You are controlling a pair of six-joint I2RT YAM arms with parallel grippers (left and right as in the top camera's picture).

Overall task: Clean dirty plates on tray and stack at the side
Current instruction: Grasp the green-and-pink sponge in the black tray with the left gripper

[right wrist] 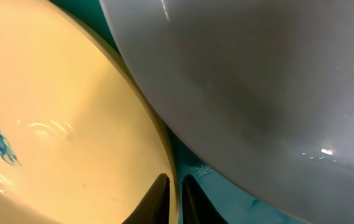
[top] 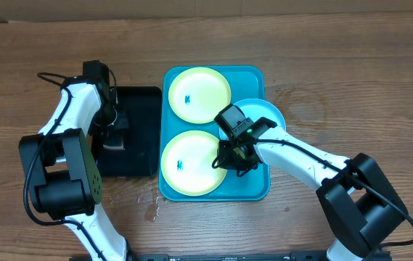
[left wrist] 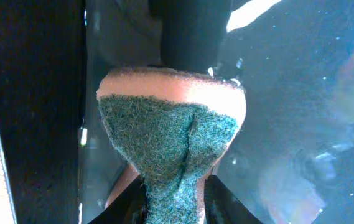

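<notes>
The cyan-blue tray holds two pale yellow-green plates, a far one and a near one, each with a small blue smudge. A light cyan plate lies tilted over the tray's right rim. My right gripper is shut on the right rim of the near plate; in the right wrist view its fingers straddle that rim, with the cyan plate above. My left gripper is shut on a green-faced sponge over the black tray.
A smaller black tray stands left of the cyan tray, wet inside. Water drops lie on the wooden table in front of it.
</notes>
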